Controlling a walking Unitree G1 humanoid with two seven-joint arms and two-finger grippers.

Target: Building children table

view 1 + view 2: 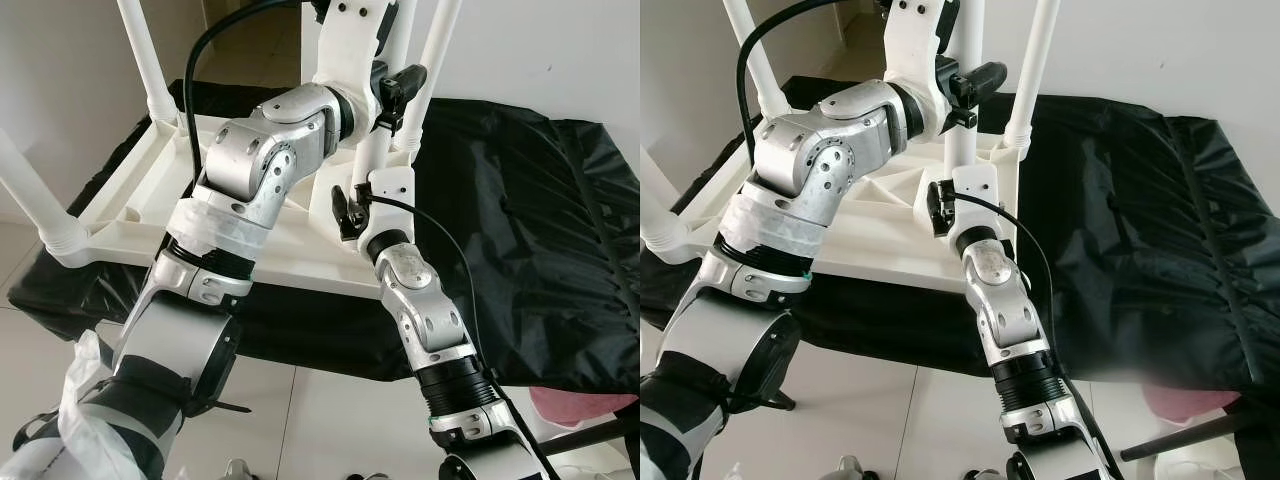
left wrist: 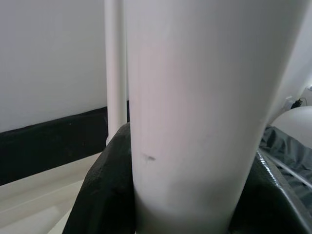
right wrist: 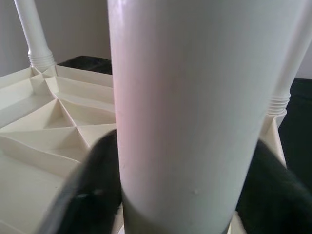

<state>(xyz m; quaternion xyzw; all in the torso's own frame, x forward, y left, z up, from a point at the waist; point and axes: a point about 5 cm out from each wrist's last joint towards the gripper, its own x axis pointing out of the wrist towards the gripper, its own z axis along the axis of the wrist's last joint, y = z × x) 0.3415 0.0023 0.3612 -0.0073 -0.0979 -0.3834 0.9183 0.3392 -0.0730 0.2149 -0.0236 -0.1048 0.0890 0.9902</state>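
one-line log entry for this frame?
stage: leg fitting | left tool: shut on table leg | right tool: shut on same leg, lower | tabletop: upside down

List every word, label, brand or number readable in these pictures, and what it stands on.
None can be read.
The table, its legs and the black sheet carry no print.
The arms show no legible marking.
Both pincers, left and right, grip a plain white leg.

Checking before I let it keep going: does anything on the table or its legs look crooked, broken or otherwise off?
Nothing stands out. The white tabletop lies upside down on the black sheet, with three legs upright at its corners. Both the left gripper and right gripper clasp the fourth leg, which looks upright.
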